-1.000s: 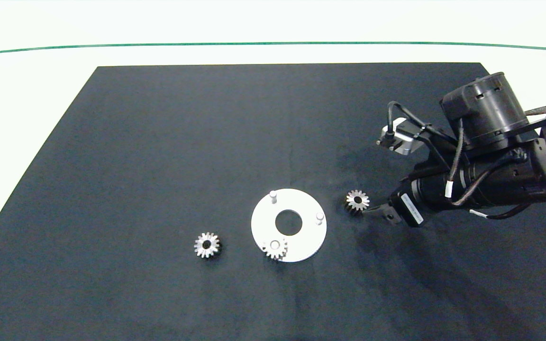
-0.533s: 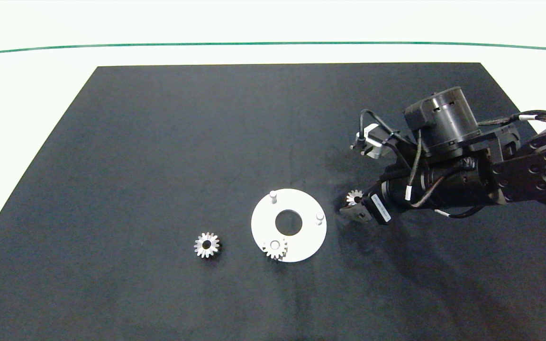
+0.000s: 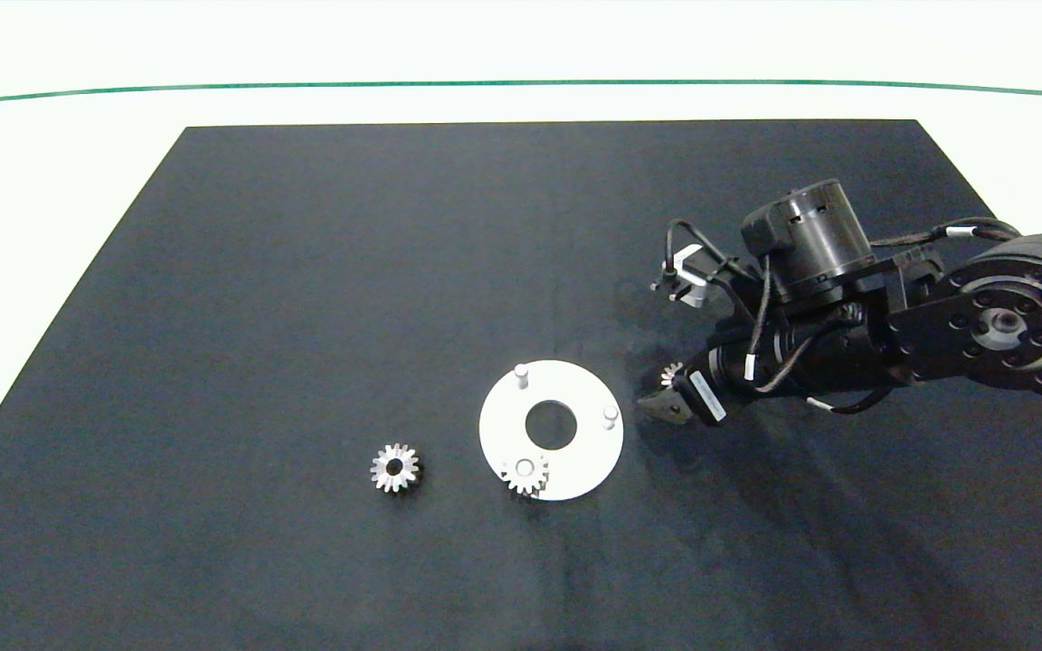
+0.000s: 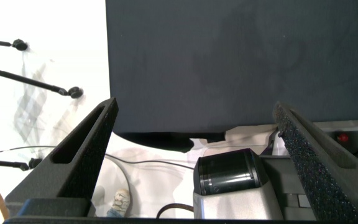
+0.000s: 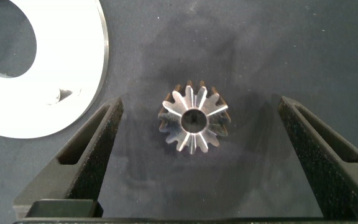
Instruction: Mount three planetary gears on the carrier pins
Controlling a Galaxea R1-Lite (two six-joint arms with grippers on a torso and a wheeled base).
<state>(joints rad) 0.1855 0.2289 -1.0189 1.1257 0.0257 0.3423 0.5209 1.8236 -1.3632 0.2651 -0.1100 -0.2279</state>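
Observation:
A white disc point(image 3: 584, 457) lies mid-mat with two bare carrier pins point(image 3: 521, 372) point(image 3: 610, 415). One planetary gear point(image 3: 525, 475) sits on its near-left pin. A second gear point(image 3: 394, 467) lies loose on the mat, left of the disc. A third gear point(image 3: 670, 372) point(image 5: 194, 123) lies flat just right of the disc, half covered by my right gripper point(image 3: 666, 391). In the right wrist view that gripper point(image 5: 199, 106) is open, with the gear centred between its fingers point(image 5: 92, 155) and apart from both. The disc's edge point(image 5: 73, 74) shows beside it. My left gripper point(image 4: 194, 109) is open and holds nothing.
The black mat point(image 3: 349, 271) lies on a white table point(image 3: 51, 163). My left arm is parked off the mat's edge point(image 4: 229, 62), out of the head view, over white surface with cables point(image 4: 42, 84).
My right arm has moved left and come down over the gear beside the disc, so its fingers now straddle it. The gears and the disc have not moved.

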